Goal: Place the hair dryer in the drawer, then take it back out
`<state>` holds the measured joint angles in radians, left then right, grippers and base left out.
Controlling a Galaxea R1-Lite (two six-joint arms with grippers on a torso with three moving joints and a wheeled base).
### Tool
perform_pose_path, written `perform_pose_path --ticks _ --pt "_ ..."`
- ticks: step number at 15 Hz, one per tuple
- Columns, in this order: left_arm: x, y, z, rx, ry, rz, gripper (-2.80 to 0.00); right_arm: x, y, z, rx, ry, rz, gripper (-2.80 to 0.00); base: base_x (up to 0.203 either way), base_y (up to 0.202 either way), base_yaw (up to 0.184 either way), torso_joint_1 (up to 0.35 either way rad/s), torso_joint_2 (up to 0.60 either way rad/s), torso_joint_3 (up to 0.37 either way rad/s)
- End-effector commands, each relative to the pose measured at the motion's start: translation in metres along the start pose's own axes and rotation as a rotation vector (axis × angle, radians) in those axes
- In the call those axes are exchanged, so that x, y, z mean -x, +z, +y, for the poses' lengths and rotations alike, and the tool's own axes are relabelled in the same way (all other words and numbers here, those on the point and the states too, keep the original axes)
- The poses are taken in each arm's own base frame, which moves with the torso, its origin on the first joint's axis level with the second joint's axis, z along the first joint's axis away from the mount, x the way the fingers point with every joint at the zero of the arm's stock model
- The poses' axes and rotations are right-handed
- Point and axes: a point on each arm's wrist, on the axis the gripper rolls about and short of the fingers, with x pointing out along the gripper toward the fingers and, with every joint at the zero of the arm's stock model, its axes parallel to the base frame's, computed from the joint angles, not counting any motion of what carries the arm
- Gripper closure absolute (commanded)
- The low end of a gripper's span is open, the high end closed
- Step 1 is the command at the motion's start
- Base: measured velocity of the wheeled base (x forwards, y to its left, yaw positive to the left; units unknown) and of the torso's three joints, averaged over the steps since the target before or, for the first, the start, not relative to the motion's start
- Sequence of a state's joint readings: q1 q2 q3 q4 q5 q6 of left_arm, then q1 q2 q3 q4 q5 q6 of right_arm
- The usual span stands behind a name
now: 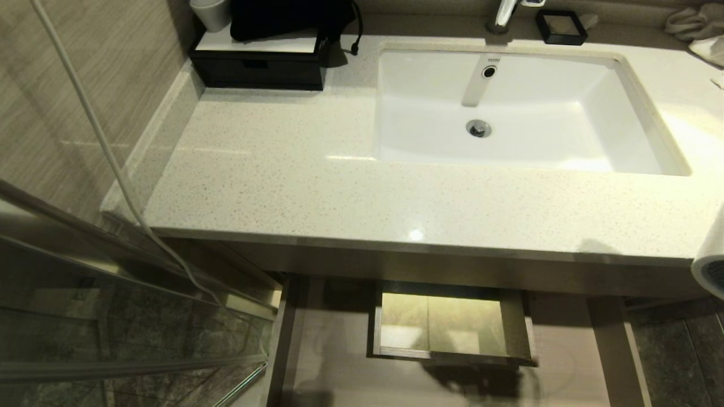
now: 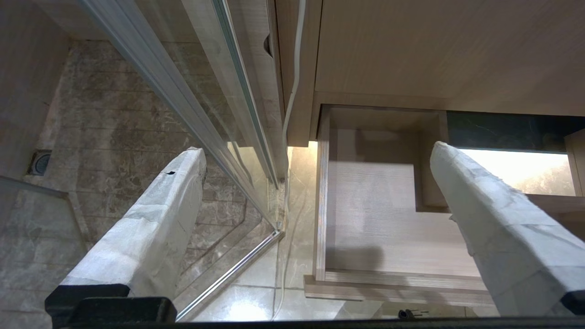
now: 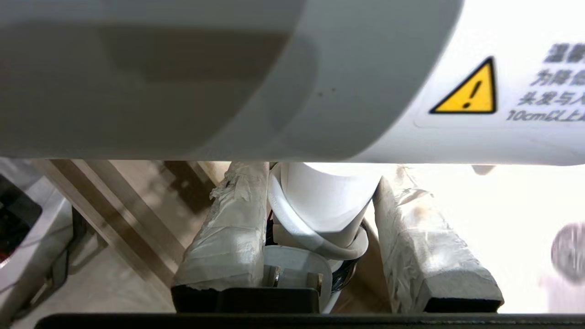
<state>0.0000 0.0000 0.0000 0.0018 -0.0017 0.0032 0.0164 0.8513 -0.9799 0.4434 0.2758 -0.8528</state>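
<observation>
This is a bathroom, likely in a hotel or a home. A pale speckled stone vanity counter fills the middle of the head view, with a white rectangular undermount sink, its drain and a chrome faucet at the upper right. A black tray box sits in the upper left corner of the counter, a crumpled towel at the far upper right. Down the left edge runs a glass shower partition over dark marble floor tile. In the left wrist view a floor drain shows at the left, and wood-grain cabinetry at the upper right.
</observation>
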Motion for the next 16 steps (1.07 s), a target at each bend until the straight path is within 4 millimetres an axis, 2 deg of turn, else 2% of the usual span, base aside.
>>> perform_pose_path --ticks 1,6,10,16 --pt "0.0 0.0 0.0 0.0 0.0 0.001 -2.8 -0.03 0.004 -0.014 0.038 0.097 0.013 0.0 0.0 0.0 0.0 0.0 0.0 0.0" --pt "0.0 0.0 0.0 0.0 0.0 0.0 -2.8 -0.095 0.027 -0.056 0.028 0.298 0.076 0.0 0.0 0.0 0.0 0.0 0.0 0.0" --pt "0.0 0.0 0.0 0.0 0.0 0.001 -2.8 -0.136 0.053 -0.084 -0.076 0.388 0.075 0.0 0.0 0.0 0.0 0.0 0.0 0.0" --pt "0.0 0.0 0.0 0.0 0.0 0.001 -2.8 -0.143 0.085 -0.074 -0.102 0.583 -0.091 0.0 0.0 0.0 0.0 0.0 0.0 0.0"
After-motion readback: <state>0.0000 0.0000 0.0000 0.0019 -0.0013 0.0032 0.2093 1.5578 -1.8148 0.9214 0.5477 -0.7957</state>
